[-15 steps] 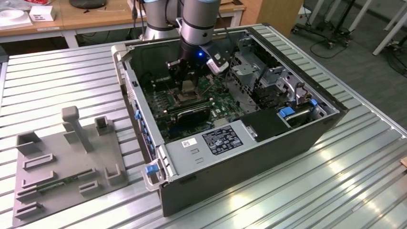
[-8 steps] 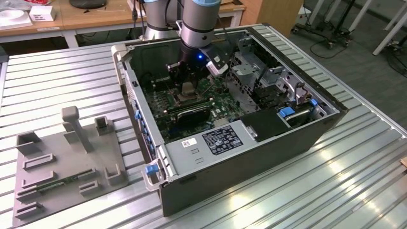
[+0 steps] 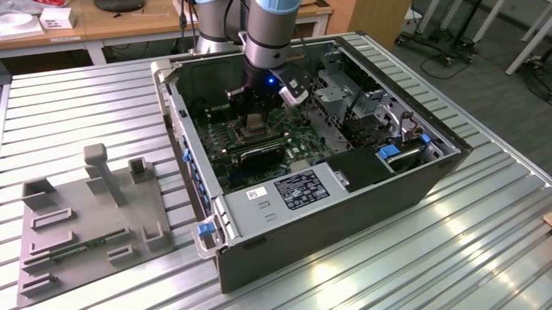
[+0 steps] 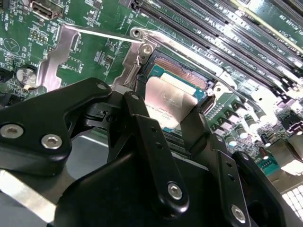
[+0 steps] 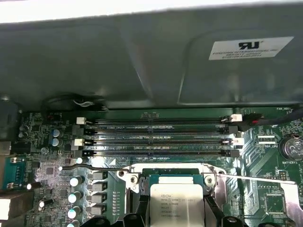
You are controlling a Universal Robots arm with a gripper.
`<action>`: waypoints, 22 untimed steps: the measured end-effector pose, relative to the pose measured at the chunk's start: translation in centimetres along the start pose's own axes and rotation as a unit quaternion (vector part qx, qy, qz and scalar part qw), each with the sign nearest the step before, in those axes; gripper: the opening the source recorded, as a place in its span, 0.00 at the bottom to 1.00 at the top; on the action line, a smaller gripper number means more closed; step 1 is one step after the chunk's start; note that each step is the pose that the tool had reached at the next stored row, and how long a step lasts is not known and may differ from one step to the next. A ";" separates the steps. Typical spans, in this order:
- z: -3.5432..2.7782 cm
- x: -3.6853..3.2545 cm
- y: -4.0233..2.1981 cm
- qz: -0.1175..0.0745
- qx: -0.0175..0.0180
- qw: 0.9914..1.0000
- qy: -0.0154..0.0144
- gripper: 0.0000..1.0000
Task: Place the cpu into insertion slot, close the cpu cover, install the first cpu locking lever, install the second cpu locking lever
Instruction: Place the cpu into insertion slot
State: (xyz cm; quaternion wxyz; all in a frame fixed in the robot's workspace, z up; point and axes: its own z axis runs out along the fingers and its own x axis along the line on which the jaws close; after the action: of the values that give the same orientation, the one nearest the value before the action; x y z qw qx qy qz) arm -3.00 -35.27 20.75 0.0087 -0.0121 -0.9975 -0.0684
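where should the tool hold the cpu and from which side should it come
By two opposite side edges, coming straight down from above the board. The cpu is a thin flat square, face up and level at the insertion slot, so only its edges offer a pinch. In the second wrist view the tool has a finger against each of two opposite edges.

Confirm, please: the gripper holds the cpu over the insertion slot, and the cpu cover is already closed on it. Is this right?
Not quite. The cpu cover is open, swung away from the insertion slot, as the second wrist view shows. The gripper does hold the cpu over it.
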 end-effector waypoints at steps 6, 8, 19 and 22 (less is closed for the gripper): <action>0.28 0.16 -0.04 0.000 0.000 1.000 0.000 0.54; 0.30 0.17 -0.05 0.000 0.000 1.000 0.000 0.54; -0.25 0.19 0.03 0.000 0.000 1.000 0.000 0.54; -0.58 0.19 0.08 0.000 0.000 1.000 0.000 0.54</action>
State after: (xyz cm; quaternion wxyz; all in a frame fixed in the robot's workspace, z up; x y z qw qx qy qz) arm -3.18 -35.27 21.34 0.0086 -0.0121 -0.9975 -0.0684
